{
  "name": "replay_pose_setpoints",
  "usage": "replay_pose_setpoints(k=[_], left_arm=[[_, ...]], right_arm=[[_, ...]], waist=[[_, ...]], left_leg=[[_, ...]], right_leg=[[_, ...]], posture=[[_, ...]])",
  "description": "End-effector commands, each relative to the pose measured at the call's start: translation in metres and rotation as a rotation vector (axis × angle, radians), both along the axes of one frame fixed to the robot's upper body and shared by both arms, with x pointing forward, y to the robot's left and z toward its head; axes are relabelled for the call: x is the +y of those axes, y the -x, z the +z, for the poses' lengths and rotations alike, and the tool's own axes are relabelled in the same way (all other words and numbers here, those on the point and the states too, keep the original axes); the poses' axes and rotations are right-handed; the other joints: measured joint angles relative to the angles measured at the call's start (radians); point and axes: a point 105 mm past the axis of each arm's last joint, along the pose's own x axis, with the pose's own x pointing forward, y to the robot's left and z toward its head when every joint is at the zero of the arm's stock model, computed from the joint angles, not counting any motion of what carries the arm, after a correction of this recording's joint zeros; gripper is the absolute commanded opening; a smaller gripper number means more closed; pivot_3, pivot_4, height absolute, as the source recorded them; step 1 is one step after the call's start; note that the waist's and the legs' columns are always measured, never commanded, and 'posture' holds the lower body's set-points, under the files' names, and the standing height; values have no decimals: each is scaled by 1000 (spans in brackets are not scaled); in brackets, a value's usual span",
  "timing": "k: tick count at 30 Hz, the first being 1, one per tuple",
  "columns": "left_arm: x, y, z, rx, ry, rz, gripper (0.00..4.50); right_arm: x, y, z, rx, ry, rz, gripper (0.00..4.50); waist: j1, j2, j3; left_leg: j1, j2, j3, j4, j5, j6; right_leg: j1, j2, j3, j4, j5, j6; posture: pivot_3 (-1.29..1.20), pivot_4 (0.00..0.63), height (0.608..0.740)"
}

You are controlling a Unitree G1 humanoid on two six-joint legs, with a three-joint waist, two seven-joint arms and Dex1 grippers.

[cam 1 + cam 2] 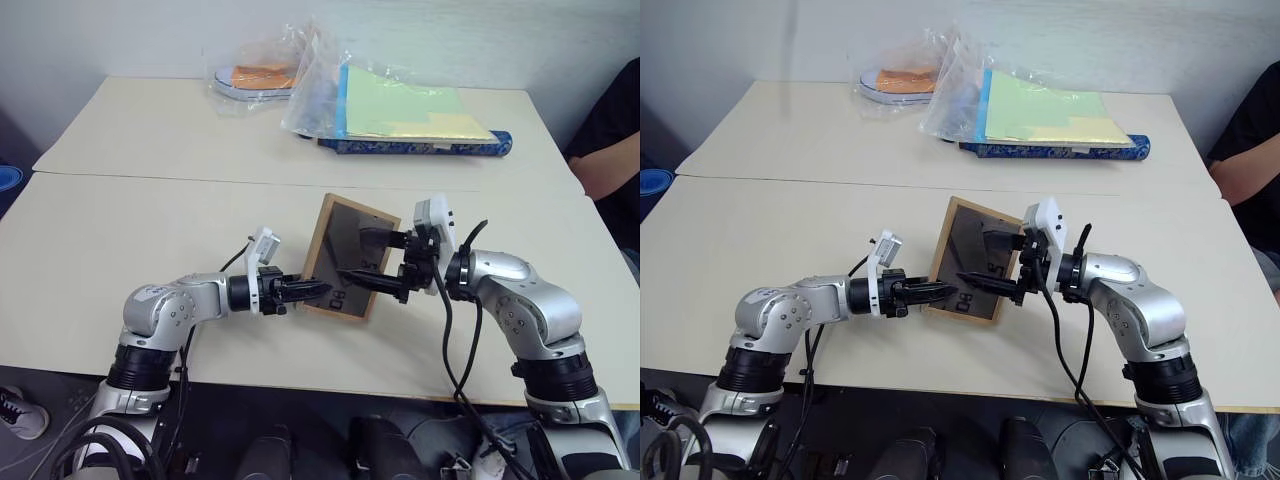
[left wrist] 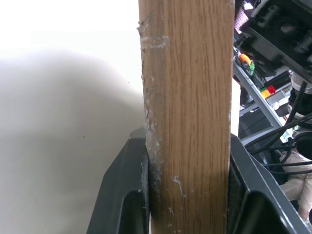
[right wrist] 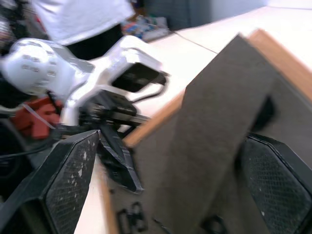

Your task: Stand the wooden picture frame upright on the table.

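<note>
From the head camera, the wooden picture frame is held tilted above the near half of the table, its dark backing facing up; the left gripper pinches the frame's lower left edge, while the right gripper has its fingers spread wide over the backing; papers in clear plastic lie at the far side. In the left wrist view both fingers press the frame's wooden edge; in the right wrist view the fingers stand wide apart, the grey backing between them.
</note>
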Motion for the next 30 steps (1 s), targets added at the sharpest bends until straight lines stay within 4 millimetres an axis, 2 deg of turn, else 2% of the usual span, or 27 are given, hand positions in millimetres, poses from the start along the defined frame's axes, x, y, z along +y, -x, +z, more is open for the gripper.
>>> replay_pose_setpoints(k=[1,2,5,8,11,14,18,19,23,30], left_arm=[[9,-7,3,91,23,52,1283],[9,-2,2,173,24,27,1283],[3,11,21,227,108,-76,1283],[2,17,28,295,147,-119,1283],[7,14,34,364,208,-132,1283],[17,15,37,437,236,-159,1283],[25,21,36,525,215,-187,1283],[26,21,37,545,216,-190,1283],[23,16,43,604,251,-205,1283],[13,20,46,654,262,-250,1283]], right_arm=[[-3,21,7,-76,16,82,4458],[-5,23,7,-94,21,82,4458],[-12,23,6,-158,47,59,4458],[-18,21,4,-246,74,27,4458],[-34,17,13,-373,64,-47,4458],[-59,14,20,-494,98,-118,4458],[-75,15,17,-740,259,-100,4458],[-76,15,15,-762,277,-89,4458],[-67,6,-8,-1033,450,-48,4458],[-34,-4,-11,-1318,383,-117,4458]], waist=[[1,0,0],[0,0,0],[-3,-1,0],[-4,-1,0],[-1,-1,0],[-1,-1,0],[-3,-1,1],[-3,-1,0],[-3,-1,1],[-10,-1,0]], left_leg=[[0,0,0,0,0,0],[0,0,0,0,0,0],[-1,0,0,0,0,0],[-2,0,-1,0,0,0],[-2,0,-1,0,0,0],[-2,0,-1,0,0,0],[-1,0,-1,0,0,0],[-1,0,-1,0,0,0],[-1,-1,-1,1,0,-1],[-1,-1,-3,1,1,-2]], right_leg=[[0,0,0,0,0,0],[0,0,0,0,0,0],[-1,0,0,1,0,0],[-2,1,0,2,0,0],[-2,1,0,1,0,0],[-2,1,0,1,0,0],[-2,1,0,1,0,0],[-2,1,0,1,0,0],[-2,0,1,1,0,0],[-4,2,2,3,0,0]], posture=[[0,150,740],[0,150,740],[0,150,740],[0,150,740],[0,150,740],[0,150,740],[0,150,740],[0,150,740],[0,150,740],[0,150,740]])
